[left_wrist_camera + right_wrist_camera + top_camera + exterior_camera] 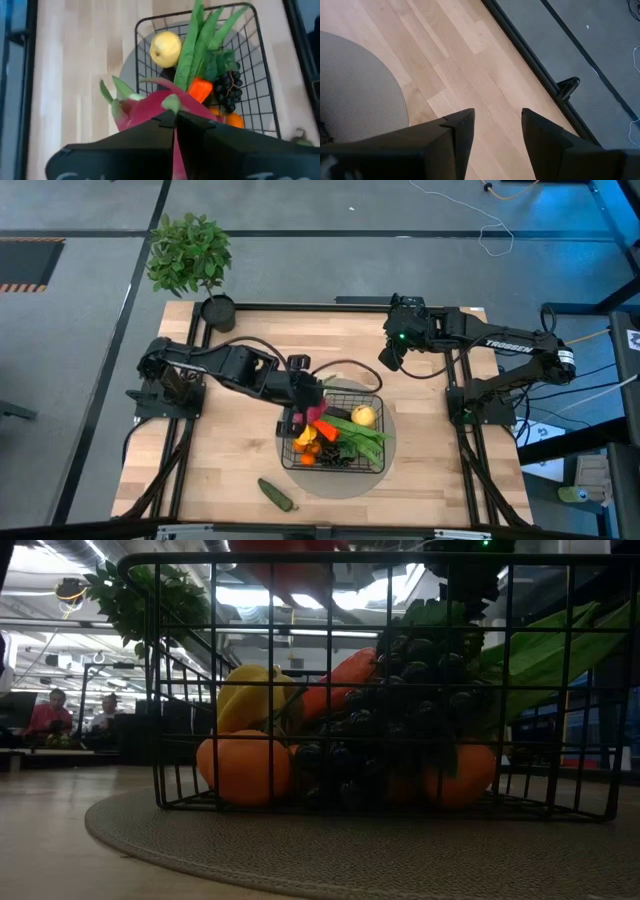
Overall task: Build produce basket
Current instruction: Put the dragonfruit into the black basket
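Note:
The black wire basket (334, 435) stands on the round grey mat (340, 485) and holds a lemon (364, 416), green beans (358, 432), a carrot (324, 427), dark grapes (229, 90), a yellow pepper (247, 695) and tangerines (243, 768). My left gripper (312, 408) is over the basket's left rim, shut on the pink dragon fruit (152, 105). A green cucumber (276, 494) lies on the table near the front edge. My right gripper (497, 125) is open and empty above the table's far right part. My left gripper pinches the pink dragon fruit between its two fingers, by the fruit's end nearest the wrist (172, 112). The fingers come from above, slanting toward the table's right. The fruit sticks out past the fingertips over the basket's left rim; the fingers hide the place of contact.
A potted leafy plant (190, 255) stands at the table's far left corner. Black frame rails (190, 420) run along the table's left and right sides. People sit in the room beyond the table (50, 715).

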Controlling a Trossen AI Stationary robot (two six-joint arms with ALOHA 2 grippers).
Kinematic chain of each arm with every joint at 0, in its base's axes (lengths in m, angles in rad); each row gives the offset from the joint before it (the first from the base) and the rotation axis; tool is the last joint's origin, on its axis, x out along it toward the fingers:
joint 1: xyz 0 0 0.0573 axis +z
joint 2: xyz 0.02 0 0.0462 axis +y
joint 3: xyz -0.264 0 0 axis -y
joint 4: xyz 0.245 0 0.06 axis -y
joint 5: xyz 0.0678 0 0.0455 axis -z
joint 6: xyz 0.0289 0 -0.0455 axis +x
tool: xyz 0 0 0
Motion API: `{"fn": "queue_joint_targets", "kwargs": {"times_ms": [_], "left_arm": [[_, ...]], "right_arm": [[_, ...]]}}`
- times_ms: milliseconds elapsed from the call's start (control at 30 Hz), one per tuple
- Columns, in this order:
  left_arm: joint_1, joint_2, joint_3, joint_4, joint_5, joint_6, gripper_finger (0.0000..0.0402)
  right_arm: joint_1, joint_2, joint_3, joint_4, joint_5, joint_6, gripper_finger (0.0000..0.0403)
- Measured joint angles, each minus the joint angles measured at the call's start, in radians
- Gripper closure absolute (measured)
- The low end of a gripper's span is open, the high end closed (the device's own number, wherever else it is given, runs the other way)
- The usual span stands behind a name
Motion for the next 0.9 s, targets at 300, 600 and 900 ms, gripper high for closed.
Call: {"fn": "queue_joint_targets", "kwargs": {"times_ms": [300, 600, 900], "left_arm": [[-0.028, 0.020, -0.001, -0.001, 0.002, 0.264, 0.0401], [-0.028, 0.029, -0.004, 0.000, 0.000, 0.493, 0.0401], [-0.028, 0.029, -0.015, 0.000, -0.003, 0.528, 0.0401]], "right_arm": [[0.000, 0.000, 0.000, 0.002, 0.000, 0.000, 0.0248], [0.000, 0.000, 0.000, 0.002, 0.000, -0.001, 0.0248], [0.000, 0.000, 0.000, 0.002, 0.000, -0.003, 0.0248]]}}
